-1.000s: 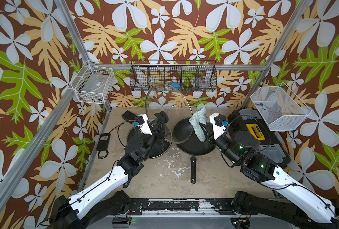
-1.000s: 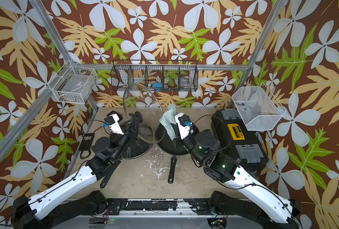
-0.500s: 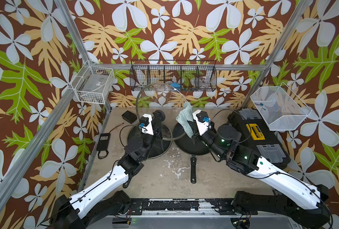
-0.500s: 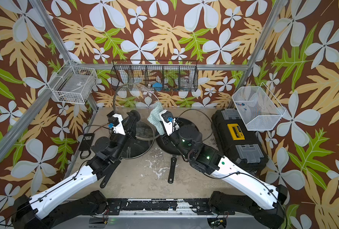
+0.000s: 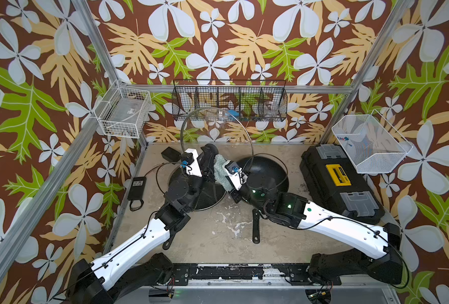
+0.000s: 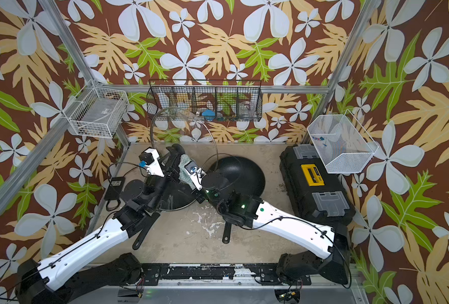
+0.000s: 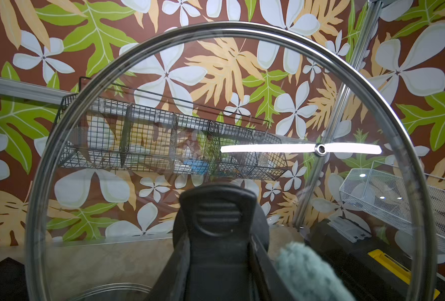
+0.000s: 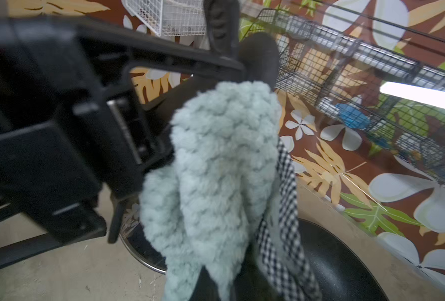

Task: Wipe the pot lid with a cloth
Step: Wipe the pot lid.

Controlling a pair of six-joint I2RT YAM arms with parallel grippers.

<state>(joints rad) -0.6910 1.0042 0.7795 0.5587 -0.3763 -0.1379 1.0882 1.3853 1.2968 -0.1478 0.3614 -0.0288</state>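
Note:
The pot lid is clear glass with a steel rim. It stands upright above the table's back left. My left gripper is shut on its black handle from below. The pale teal cloth hangs bunched from my right gripper, which is shut on it. The cloth presses against the lid's handle and the left gripper's fingers. In the left wrist view the cloth shows in front of the glass beside the handle.
A black frying pan lies under the right arm, and a dark round pan with a metal rim under the left. A black toolbox stands on the right. Wire baskets hang on the walls. A power adapter lies left.
My right gripper has carried the cloth left, from over the frying pan to the lid's handle. The left gripper has turned the lid slightly leftward and kept hold.

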